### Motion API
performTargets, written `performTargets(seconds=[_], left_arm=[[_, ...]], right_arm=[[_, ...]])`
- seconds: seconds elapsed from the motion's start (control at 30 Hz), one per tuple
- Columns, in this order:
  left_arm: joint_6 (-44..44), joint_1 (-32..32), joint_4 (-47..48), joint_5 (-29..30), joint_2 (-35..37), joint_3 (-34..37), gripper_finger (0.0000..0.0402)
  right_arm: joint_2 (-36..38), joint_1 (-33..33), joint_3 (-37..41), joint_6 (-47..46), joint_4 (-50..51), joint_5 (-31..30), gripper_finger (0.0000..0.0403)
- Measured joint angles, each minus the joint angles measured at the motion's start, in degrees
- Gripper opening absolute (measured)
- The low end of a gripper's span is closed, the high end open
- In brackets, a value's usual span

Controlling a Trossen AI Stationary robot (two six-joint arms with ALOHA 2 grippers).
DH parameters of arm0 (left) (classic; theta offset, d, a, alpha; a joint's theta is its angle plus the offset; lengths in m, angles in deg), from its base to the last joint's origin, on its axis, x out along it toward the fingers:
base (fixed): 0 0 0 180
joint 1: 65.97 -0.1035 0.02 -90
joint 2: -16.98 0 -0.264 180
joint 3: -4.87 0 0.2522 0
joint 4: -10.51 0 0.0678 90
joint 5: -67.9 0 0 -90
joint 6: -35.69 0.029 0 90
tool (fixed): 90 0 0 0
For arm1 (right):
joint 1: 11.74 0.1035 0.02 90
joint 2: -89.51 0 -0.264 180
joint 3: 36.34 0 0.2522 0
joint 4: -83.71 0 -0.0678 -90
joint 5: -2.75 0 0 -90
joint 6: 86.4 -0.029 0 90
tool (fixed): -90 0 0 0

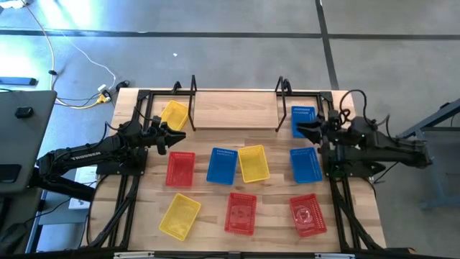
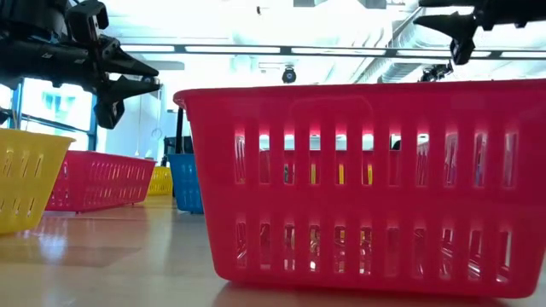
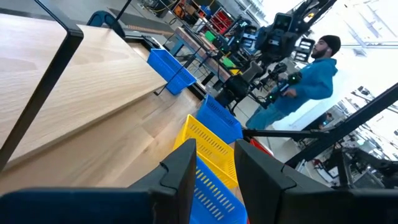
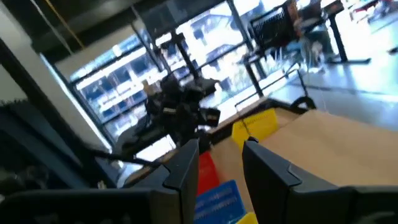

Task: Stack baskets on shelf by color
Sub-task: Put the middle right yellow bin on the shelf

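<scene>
Shelf [image 1: 236, 109] top bare — black posts [image 1: 193, 90] flank it.

Bright, even light overhead; glare and blur in the closer views.

Ceiling strip lights [image 2: 256, 49] blew out white in the low view, where the nearest red basket [image 2: 367, 183] glowed translucent. The right wrist view was motion-blurred, its windows [image 4: 124, 81] overexposed; shadows stayed soft.

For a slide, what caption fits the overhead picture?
Nine baskets lie around a bare shelf; both grippers hover empty.
</scene>
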Motion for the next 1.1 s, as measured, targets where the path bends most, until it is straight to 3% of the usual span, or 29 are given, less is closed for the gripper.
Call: performTargets(seconds=[0.33, 0.73, 1.1], left_arm=[[0.0, 0.0, 0.0, 0.0, 0.0, 0.0, 0.0099], [0.0, 0.0, 0.0, 0.0, 0.0, 0.0, 0.0099], [0.0, 0.0, 0.1, -0.1, 0.0, 0.0, 0.0099]], right_arm=[[-17.0, 2.5, -11.5, 0.5, 8.7, 7.8, 0.011], [-33.3, 12.9, -23.4, 8.0, 16.3, 6.5, 0.011], [-43.0, 14.7, -26.6, 11.1, 16.6, 6.5, 0.011]])
